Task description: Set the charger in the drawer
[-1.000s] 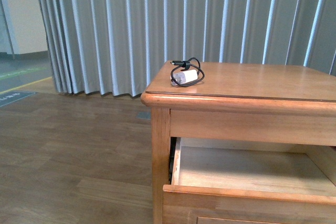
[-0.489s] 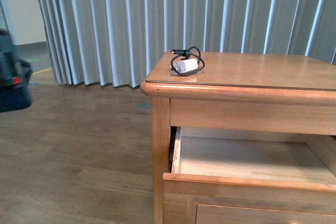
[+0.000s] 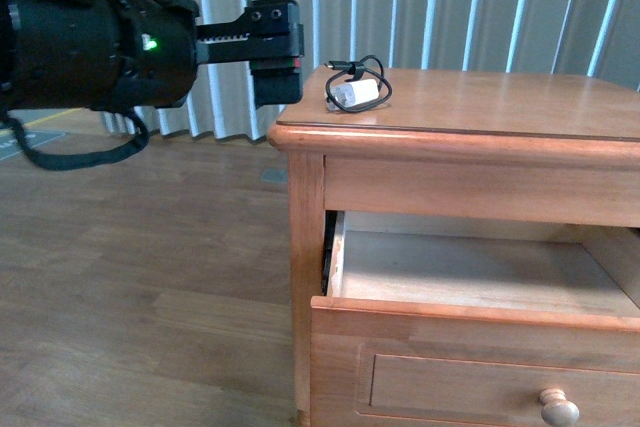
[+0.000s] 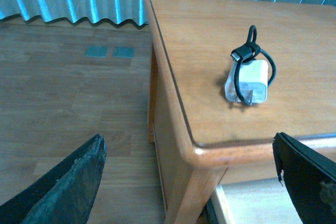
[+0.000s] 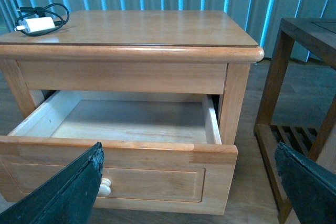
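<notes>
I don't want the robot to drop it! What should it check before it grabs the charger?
1. The drawer is pulled open: ok.
2. The charger lies free on the nightstand top, cable looped around it: ok.
3. The left gripper is open wide: ok.
4. The left gripper is above the charger: not ok, it is out beside the nightstand's corner.
5. The right gripper is open and holds nothing: ok.

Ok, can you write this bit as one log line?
charger: on cabinet top | drawer: open, empty | left gripper: open, beside cabinet
</notes>
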Controlling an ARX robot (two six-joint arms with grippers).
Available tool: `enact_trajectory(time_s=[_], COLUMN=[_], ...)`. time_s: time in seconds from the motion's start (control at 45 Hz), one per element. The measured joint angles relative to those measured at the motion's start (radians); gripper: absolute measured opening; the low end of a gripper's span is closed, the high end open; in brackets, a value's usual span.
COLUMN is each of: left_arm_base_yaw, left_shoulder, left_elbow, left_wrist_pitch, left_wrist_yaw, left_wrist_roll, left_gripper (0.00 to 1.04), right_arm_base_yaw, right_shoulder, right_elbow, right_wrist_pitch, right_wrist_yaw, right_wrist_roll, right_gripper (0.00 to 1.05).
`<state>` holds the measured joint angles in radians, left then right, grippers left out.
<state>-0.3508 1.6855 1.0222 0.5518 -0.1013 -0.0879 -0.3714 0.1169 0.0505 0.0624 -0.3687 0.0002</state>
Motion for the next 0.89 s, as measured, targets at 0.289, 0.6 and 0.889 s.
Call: enact_trajectory(time_s=[0.289,0.6,0.889], left_arm_base_yaw=[-0.005,-0.035,-0.044], left_shoulder=[0.227,0.397,0.501], left_elbow=[0.269,0.468,0.609], left_wrist_pitch=[-0.022,-0.061,-0.092], left_wrist_yaw=[0.099,0.159,0.181], left_wrist_roll=[0.005,0.001,-0.018], left_gripper=[0.99,0.99,0.94], right_arm_base_yaw=[0.000,0.000,0.000], right_shoulder=[0.000,0.000,0.000], right_elbow=[0.000,0.000,0.000], right_wrist_pitch=[0.000,0.000,0.000], right_wrist_yaw=[0.000,0.000,0.000], right_wrist_roll=[0.000,0.000,0.000], right_gripper=[0.96,0.96,0.96])
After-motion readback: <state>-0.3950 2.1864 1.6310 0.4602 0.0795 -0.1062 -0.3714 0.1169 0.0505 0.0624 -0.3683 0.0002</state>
